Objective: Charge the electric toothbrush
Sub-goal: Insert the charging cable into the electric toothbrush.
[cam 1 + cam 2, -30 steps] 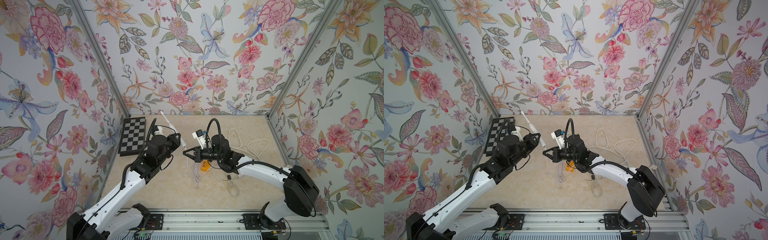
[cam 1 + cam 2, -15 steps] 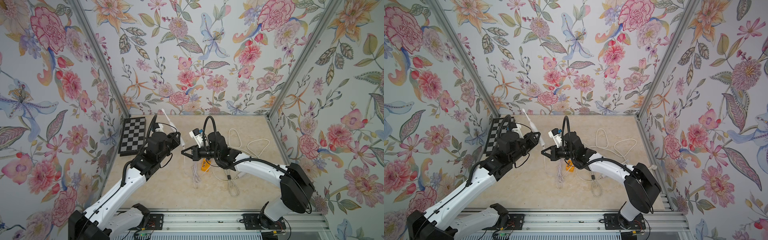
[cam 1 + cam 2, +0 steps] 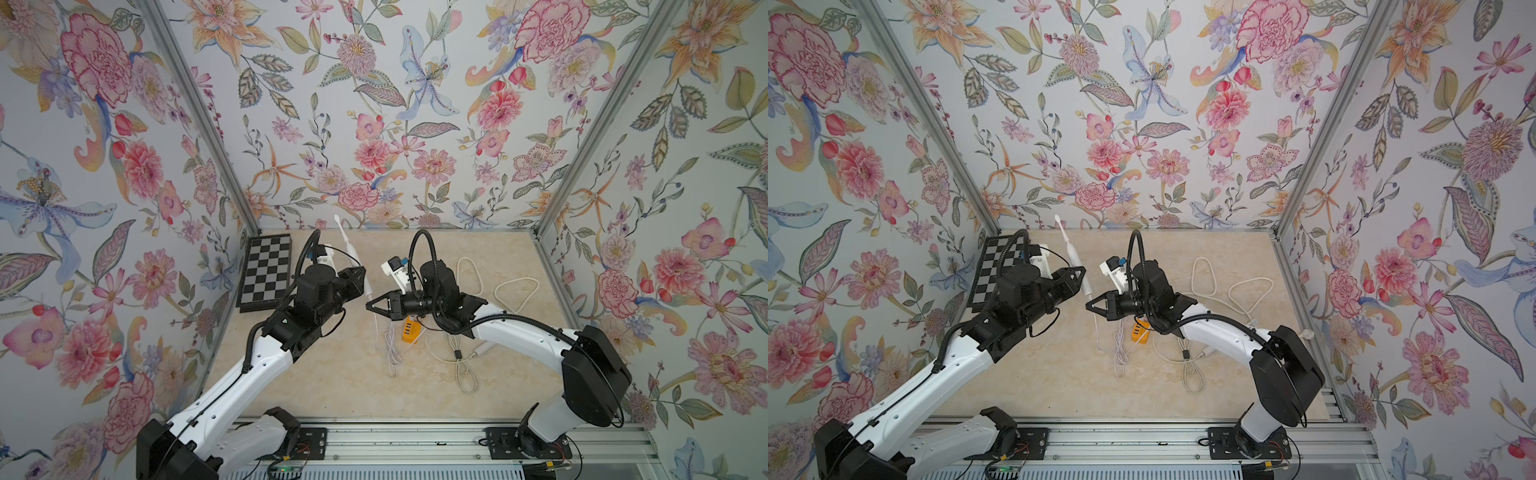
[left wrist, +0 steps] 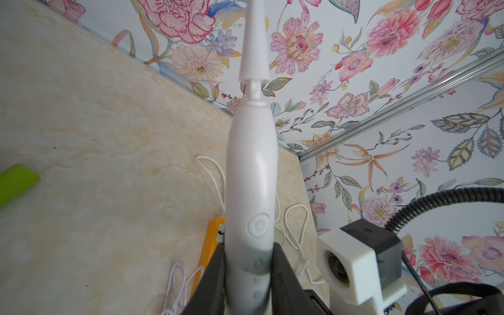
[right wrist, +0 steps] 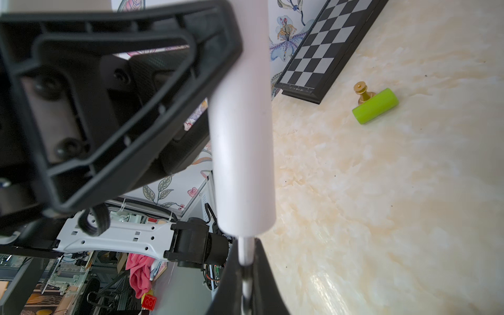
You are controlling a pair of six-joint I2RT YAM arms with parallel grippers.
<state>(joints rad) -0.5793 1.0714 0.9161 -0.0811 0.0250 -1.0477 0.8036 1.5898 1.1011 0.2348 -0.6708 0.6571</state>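
**Desk:** What sits nearest the rail on your feed?

**Operator:** Right of centre on the worktop (image 3: 332, 382), towards the near edge, I see a bundled white cord (image 3: 458, 354). Just beyond it lies an orange charger block (image 3: 410, 330). Any print on it is too small for me to read.

**Desk:** And the arms?

**Operator:** Both meet above the middle of the worktop. My right gripper (image 3: 370, 306) has its jaws pressed together on the charging plug (image 5: 245, 251), a thin metal tip. Its white cable (image 3: 375, 328) hangs down to the worktop. The plug meets the bottom end of the toothbrush (image 4: 251, 169), but I can't tell how deep it sits.

**Desk:** Who has the brush?

**Operator:** My left gripper (image 4: 248, 259) pinches the lower handle, one jaw on each side. The brush is held off the worktop, its head slanting towards the far edge. The one mark I can read is the power symbol on its round button (image 4: 258, 225). The small dots below it are too blurred.

**Desk:** Anything further back?

**Operator:** A chessboard (image 3: 266, 270) lies along the left edge, near the far left corner. In the right wrist view a green cylinder (image 5: 375, 106) lies near it, right against a gold pawn (image 5: 361, 92). Loose loops of cream cord (image 3: 468, 258) lie towards the far right corner.
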